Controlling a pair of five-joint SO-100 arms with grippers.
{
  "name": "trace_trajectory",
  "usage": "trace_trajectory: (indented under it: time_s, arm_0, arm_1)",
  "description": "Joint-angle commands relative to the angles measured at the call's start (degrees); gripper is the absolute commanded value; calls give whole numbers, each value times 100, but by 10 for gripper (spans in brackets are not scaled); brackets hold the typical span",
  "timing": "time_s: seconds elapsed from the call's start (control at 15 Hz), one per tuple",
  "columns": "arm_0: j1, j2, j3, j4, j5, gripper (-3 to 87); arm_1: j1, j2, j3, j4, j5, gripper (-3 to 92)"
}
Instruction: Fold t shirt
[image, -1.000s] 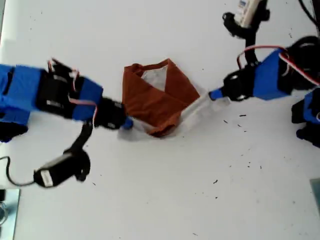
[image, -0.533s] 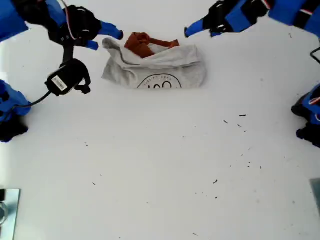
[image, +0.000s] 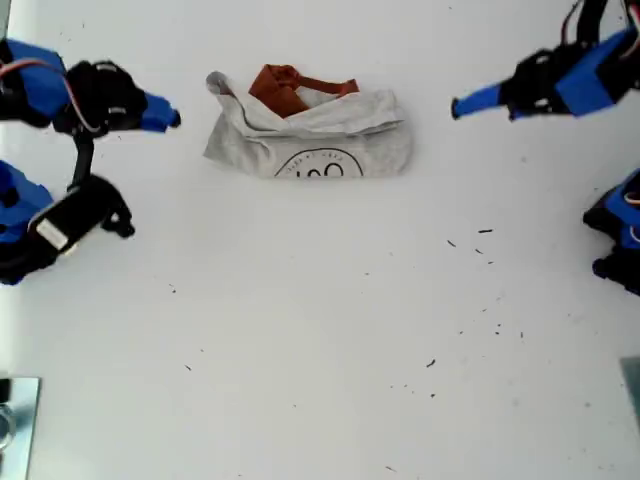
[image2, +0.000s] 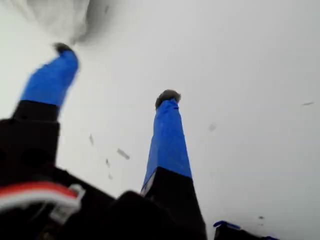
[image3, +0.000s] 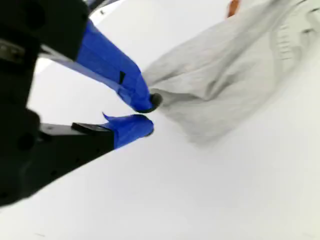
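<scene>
The t shirt (image: 310, 135) lies bunched in a short grey bundle on the white table, dark round print facing up along its near edge and rust-orange fabric (image: 285, 85) showing at the far edge. My second gripper (image: 172, 115) hovers just off the bundle's end toward the exterior view's left. Its tips (image3: 147, 114) are almost touching, nothing is between them, and the grey cloth (image3: 225, 75) lies close beside. My first gripper (image: 458, 105) hangs off the other end, toward the exterior view's right. It is open (image2: 115, 72) and empty, with a blurred bit of grey cloth (image2: 60, 17) beyond one fingertip.
A black wrist camera (image: 75, 215) hangs below the arm at the exterior view's left. A blue arm base (image: 615, 235) stands at that view's right edge. Dark specks (image: 485, 240) dot the table, and a metal piece (image: 15, 420) sits in the exterior view's lower left corner.
A second ago both grippers held the shirt with orange sleeves on top. It has since been flipped into a grey bundle farther back, and both grippers have let go and drawn outward.
</scene>
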Motion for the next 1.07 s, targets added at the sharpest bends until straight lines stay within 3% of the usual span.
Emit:
trace_trajectory:
  time_s: [0.0, 0.13, 0.2, 0.27, 0.33, 0.47, 0.53, 0.67, 1.0]
  arm_0:
    - [1714, 1011, 1002, -211, -1327, -2]
    - [2786, 2320, 2514, -378, -2558, -3]
    - [3067, 4034, 3507, 0, -3006, -3]
    - [3111, 5704, 3823, 589, -2777, -3]
    - [2944, 5546, 3832, 589, -2821, 7]
    - [2856, 5414, 3841, 589, -2558, 90]
    - [3103, 5678, 3832, 589, -2347, 147]
    - [3489, 5643, 3832, 580, -2285, 160]
    - [3858, 5643, 3832, 580, -2276, 160]
  arm_1:
    - [-1538, 1591, 1354, 0, 1327, 144]
    - [-2856, 2355, 2733, -158, 2689, 73]
    - [-3305, 3129, 3340, 123, 3278, 69]
    - [-3472, 4500, 3999, 624, 3595, 61]
    - [-3437, 4896, 4034, 624, 3006, 55]
    - [-3410, 4711, 4017, 642, 3173, 39]
    - [-3199, 4913, 4034, 598, 2487, 39]
    - [-2997, 4922, 4034, 589, -316, 40]
    - [-2997, 4922, 4034, 606, -325, 39]
